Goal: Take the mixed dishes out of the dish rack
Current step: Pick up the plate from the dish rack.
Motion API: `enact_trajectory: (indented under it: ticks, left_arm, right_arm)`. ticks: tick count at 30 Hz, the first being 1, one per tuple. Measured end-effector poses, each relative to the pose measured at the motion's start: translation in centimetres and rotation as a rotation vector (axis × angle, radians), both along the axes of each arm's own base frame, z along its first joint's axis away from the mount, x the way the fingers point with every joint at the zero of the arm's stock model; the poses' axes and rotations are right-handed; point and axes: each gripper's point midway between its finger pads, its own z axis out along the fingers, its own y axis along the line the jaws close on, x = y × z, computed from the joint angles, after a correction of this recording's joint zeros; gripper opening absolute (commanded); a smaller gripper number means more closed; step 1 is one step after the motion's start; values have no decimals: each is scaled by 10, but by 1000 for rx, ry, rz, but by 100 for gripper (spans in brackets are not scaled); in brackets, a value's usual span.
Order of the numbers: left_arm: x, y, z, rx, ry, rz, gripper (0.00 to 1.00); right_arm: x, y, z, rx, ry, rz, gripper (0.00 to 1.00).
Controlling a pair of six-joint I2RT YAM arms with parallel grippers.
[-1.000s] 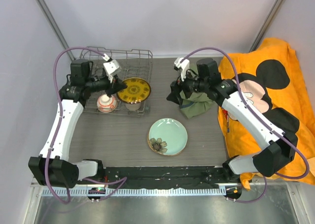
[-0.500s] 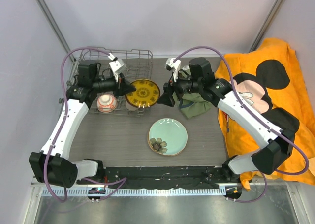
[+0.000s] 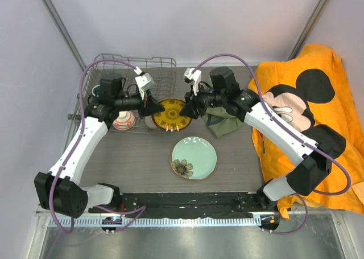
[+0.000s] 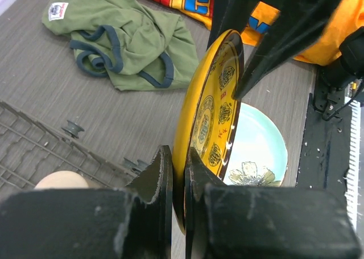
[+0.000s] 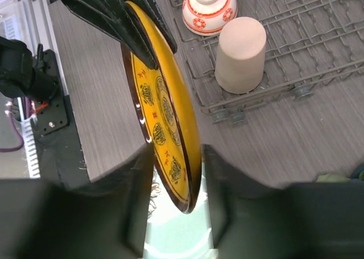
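Since the earlier frames, both arms have moved toward the middle of the top view: the left gripper (image 3: 152, 105) has carried the small yellow patterned plate (image 3: 170, 112) to the right, out of the dish rack (image 3: 133, 58), and the right gripper (image 3: 190, 108) has come left, away from the olive-green garment (image 3: 223, 122), to meet it. The plate now hangs in the air just right of the rack's front right corner, somewhat tilted but closer to flat than upright, above and a little left of the pale green plate (image 3: 194, 157), which lies flat on the table (image 3: 136, 156). In the left wrist view the left gripper (image 4: 177, 168) is clamped on the plate's near rim, one finger on each face. In the right wrist view the right gripper (image 5: 176, 179) is spread, its two fingers on either side of the opposite rim, and I see a narrow gap on both sides, so it does not grip yet. The plate thus lies between the two grippers, its diameter running left to right from one to the other; this looks like a handover, which needs the right fingers to close before the left ones release. The beige cup (image 5: 242, 54) and the small red-and-white patterned bowl (image 5: 209, 8) are in the rack, upside down.
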Motion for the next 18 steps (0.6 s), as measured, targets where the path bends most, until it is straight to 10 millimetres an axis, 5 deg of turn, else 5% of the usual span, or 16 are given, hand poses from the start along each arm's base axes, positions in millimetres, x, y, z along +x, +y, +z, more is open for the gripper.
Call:
enact_trajectory:
  ticks: [4, 9, 12, 15, 18]
  left_arm:
    - [-4, -1, -2, -12, 17, -10, 9]
    - [-7, -1, -5, -23, 46, -3, 30]
    - [-7, -2, -3, -27, 26, -5, 49]
    - [-9, 0, 0, -27, -2, 0, 83]
    - [-10, 3, 6, -25, -42, 19, 95]
  right_arm:
    - [4, -1, -3, -17, -17, -13, 1]
    - [7, -2, -5, -34, -40, -19, 1]
    - [8, -3, -7, -40, -40, -27, 1]
    - [8, -6, -16, -57, -32, -39, 1]
    - [5, -11, -27, -80, -22, -50, 1]
